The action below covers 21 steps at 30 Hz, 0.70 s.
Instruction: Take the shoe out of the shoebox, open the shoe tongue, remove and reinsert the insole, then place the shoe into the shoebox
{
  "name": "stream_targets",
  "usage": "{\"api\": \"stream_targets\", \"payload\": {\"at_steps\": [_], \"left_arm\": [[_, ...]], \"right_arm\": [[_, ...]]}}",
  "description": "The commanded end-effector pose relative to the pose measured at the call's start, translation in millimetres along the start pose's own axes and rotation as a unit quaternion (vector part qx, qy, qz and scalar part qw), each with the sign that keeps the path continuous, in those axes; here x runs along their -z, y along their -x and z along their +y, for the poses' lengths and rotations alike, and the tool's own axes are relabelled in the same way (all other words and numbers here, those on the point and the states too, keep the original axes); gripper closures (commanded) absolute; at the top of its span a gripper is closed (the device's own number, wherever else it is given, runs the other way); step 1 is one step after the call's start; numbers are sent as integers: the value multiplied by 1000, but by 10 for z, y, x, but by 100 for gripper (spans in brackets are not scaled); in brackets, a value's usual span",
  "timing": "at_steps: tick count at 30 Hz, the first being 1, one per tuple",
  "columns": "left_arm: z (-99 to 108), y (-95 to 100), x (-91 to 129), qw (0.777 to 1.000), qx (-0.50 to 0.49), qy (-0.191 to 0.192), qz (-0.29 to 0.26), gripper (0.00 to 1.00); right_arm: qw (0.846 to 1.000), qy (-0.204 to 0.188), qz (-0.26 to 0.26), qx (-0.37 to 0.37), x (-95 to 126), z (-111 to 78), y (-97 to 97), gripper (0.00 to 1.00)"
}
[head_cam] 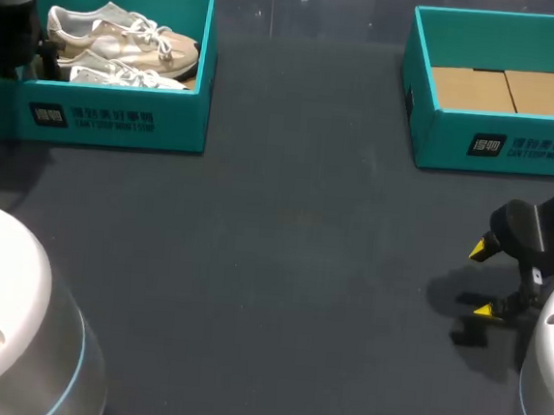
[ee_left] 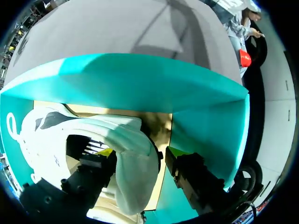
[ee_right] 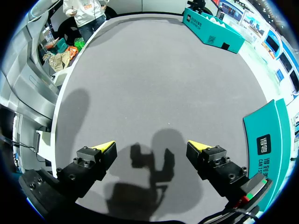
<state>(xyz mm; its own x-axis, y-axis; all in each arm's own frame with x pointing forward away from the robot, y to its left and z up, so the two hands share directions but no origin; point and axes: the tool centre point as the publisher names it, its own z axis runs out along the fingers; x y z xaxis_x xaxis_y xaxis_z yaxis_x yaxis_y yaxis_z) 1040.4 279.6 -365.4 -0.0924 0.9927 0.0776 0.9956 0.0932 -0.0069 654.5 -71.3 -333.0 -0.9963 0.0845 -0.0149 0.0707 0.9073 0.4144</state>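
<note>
Overall level: head view dim, the dark surface (head_cam: 282, 266) lit softly and evenly; both wrist views far brighter
Light source: overhead, since shadows lie under or just beside whatever casts them
Shadow, right side: a soft dark patch on the surface just beside the right claw (head_cam: 482, 280); in the right wrist view a firmer-edged shadow lies between its spread fingers, with a fainter, broader one off to one side
Shadow, left side: in the left wrist view a pale, wide arm shadow crosses the surface beyond the shoebox (ee_left: 140, 88)
Shoebox interior: far wall brightest along its upper band, darkening towards the floor and corner
Brightest areas: the white shoes (head_cam: 126, 44); the glossy arm housings (head_cam: 5, 320) in the lower corners of the head view
Glare: none strong; only a mild sheen on the housings
</note>
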Motion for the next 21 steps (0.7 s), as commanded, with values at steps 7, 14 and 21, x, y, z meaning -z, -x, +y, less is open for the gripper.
{"api": "stream_targets", "payload": {"at_steps": [7, 14, 21], "left_arm": [[27, -32, -103, 1000, -3, -5, 5, 57], [15, -84, -54, 1000, -7, -5, 5, 100], [5, -165, 24, 1000, -10, 0, 7, 100]], "right_arm": [[1000, -1, -1, 0, 7, 3, -18, 0], [1000, -1, -1, 0, 7, 3, -18, 0], [1000, -1, -1, 0, 7, 3, -18, 0]]}}
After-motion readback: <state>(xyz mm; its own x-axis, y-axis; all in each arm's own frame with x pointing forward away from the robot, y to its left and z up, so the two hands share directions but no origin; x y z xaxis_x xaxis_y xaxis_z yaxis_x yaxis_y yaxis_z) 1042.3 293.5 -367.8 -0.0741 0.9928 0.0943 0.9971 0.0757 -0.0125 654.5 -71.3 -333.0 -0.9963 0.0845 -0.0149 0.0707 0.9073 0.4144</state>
